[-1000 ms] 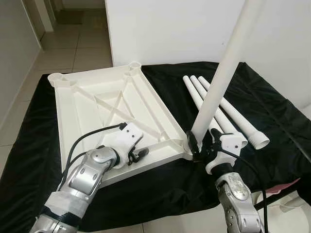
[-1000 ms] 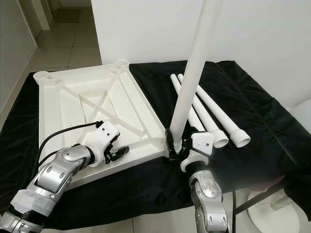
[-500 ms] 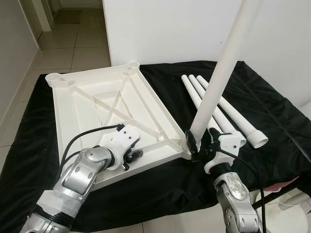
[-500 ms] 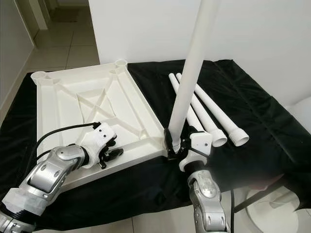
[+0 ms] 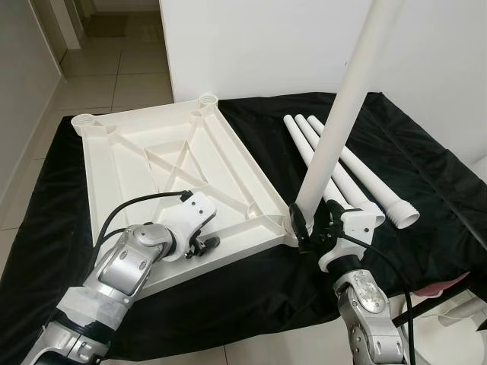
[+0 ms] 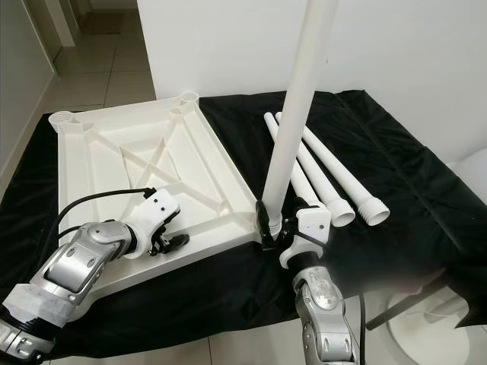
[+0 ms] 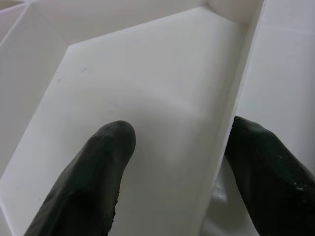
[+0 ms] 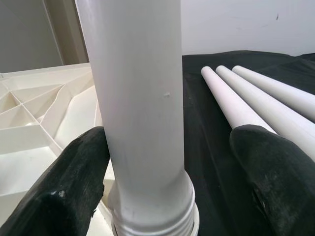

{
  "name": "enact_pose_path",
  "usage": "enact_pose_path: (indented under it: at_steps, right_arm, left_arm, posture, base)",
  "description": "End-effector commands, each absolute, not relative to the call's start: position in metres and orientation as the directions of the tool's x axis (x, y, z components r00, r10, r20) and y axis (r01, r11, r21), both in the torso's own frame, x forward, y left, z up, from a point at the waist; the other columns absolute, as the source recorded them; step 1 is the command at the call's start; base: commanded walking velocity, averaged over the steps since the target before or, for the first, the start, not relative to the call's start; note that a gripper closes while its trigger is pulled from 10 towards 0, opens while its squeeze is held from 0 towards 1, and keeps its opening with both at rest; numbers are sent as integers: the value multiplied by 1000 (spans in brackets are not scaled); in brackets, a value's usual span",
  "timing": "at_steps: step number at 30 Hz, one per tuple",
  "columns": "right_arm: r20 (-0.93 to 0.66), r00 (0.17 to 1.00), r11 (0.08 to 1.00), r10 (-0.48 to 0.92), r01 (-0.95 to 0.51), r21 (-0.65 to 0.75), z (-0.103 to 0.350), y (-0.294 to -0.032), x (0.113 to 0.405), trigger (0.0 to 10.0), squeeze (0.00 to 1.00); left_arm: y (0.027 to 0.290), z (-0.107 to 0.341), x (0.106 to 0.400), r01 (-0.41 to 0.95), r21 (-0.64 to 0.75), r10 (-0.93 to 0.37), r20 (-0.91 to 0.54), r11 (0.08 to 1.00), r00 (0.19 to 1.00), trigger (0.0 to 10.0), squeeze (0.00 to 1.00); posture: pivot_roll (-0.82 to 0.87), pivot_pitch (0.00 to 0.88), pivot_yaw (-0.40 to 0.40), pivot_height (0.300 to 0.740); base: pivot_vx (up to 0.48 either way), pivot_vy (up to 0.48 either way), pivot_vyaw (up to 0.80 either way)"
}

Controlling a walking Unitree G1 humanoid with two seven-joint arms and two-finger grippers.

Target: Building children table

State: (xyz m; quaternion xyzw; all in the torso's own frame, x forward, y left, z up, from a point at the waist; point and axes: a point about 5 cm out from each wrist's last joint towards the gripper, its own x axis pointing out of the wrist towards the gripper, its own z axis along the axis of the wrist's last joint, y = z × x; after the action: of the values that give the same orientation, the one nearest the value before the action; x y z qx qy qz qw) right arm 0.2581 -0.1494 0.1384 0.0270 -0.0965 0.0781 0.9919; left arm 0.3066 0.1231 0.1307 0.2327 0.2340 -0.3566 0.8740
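Upturned tabletop (image 5: 152, 163) on black cloth (image 5: 426, 175), right gripper (image 5: 313, 228) spread around upright leg (image 5: 338, 122) at near-right corner without gripping, left gripper (image 5: 199, 245) open astride inner rib by near rim, three legs (image 5: 358, 179) lying right.

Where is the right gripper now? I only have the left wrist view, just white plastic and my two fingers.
Observer: The right gripper sits at the foot of an upright leg, which stands in the near right corner socket of the upturned tabletop.
Operator: Is it clamped on it?
Observer: No. In the right wrist view one finger touches the leg and the other stands apart.
Operator: How many legs remain to fit?
Observer: Three spare legs lie on the black cloth, to the right of the tabletop.
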Motion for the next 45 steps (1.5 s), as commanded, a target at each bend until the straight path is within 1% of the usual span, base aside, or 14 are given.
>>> enact_pose_path:
  at_steps: [1, 5, 6, 7, 8, 24, 37, 38, 41, 44, 45]
  right_arm:
    - [155, 982, 993, 108, -113, 28, 129, -158, 257, 10000, 0]
    - [155, 982, 993, 110, -115, 25, 129, -158, 257, 10000, 0]
    - [154, 982, 993, 111, -116, 24, 128, -158, 257, 10000, 0]
    - [154, 982, 993, 111, -116, 24, 128, -158, 257, 10000, 0]
    - [154, 982, 993, 111, -116, 23, 128, -158, 258, 10000, 0]
    - [148, 983, 993, 110, -114, 18, 125, -158, 256, 10000, 0]
    - [141, 983, 993, 116, -120, 19, 121, -156, 255, 10000, 0]
    - [140, 983, 993, 117, -121, 19, 121, -156, 255, 10000, 0]
    - [138, 983, 993, 117, -121, 19, 120, -156, 255, 10000, 0]
    - [136, 984, 993, 114, -118, 18, 119, -157, 256, 10000, 0]
    - [136, 984, 993, 112, -116, 17, 119, -157, 257, 10000, 0]
  left_arm:
    - [166, 123, 316, 615, 310, -315, -645, 725, 696, 10000, 0]
    - [173, 123, 319, 602, 320, -288, -655, 732, 698, 10000, 0]
    - [176, 123, 319, 606, 321, -282, -665, 728, 691, 4471, 0]
    - [176, 123, 319, 606, 321, -282, -665, 728, 691, 4471, 0]
    - [179, 121, 318, 614, 330, -269, -682, 717, 680, 0, 0]
    - [182, 119, 315, 642, 321, -273, -709, 697, 650, 0, 0]
    - [183, 128, 316, 630, 338, -270, -691, 699, 670, 0, 0]
    - [183, 128, 316, 631, 336, -272, -690, 700, 670, 10000, 0]
    - [181, 129, 318, 630, 333, -278, -686, 702, 673, 10000, 0]
    - [172, 134, 325, 606, 337, -307, -629, 721, 714, 10000, 0]
    - [166, 137, 326, 604, 328, -331, -603, 726, 725, 10000, 231]
  posture:
    - [-60, 74, 3, 740]
    - [-60, 74, 3, 740]
    - [-61, 74, 5, 740]
    - [-61, 74, 5, 740]
    - [-62, 73, 7, 740]
    - [-67, 62, 13, 740]
    - [-61, 61, 15, 740]
    - [-61, 61, 15, 740]
    - [-58, 63, 15, 740]
    - [-54, 66, 15, 740]
    - [-54, 66, 15, 740]
  base:
    - [0, 0, 0]
    - [0, 0, 0]
    - [0, 0, 0]
    - [0, 0, 0]
    - [0, 0, 0]
    - [0, 0, 0]
    - [0, 0, 0]
    - [0, 0, 0]
    - [0, 0, 0]
    - [0, 0, 0]
    - [0, 0, 0]
